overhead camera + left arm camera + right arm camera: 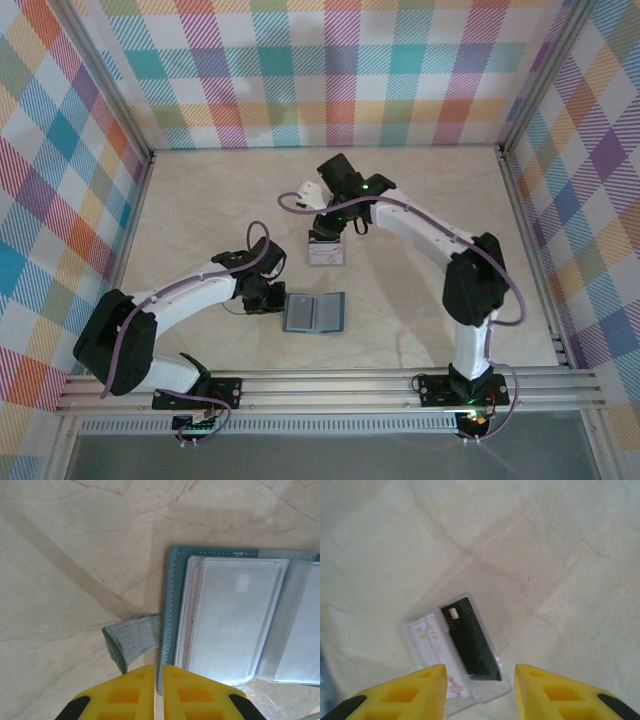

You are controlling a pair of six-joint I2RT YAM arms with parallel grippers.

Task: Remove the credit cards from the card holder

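Observation:
The teal-blue card holder [315, 312] lies open on the table, its grey-blue clear pockets [235, 625] facing up and its little tab [132, 642] sticking out to the left. My left gripper [262, 297] is shut on the holder's left edge; the yellow fingers [125, 695] pinch the teal rim. The credit cards [327, 255] lie flat on the table further back: a pale one with pink print [437, 647] and a dark one [470, 640], overlapping, with a clear plastic edge around them. My right gripper [480, 690] is moving, part open, well above them, one finger on each side.
Metal rails [330, 385] run along the table's near edge by the arm bases. Checked walls [330, 70] close in the back and both sides. Bare marble-look tabletop [200, 210] stretches to the left and the far right.

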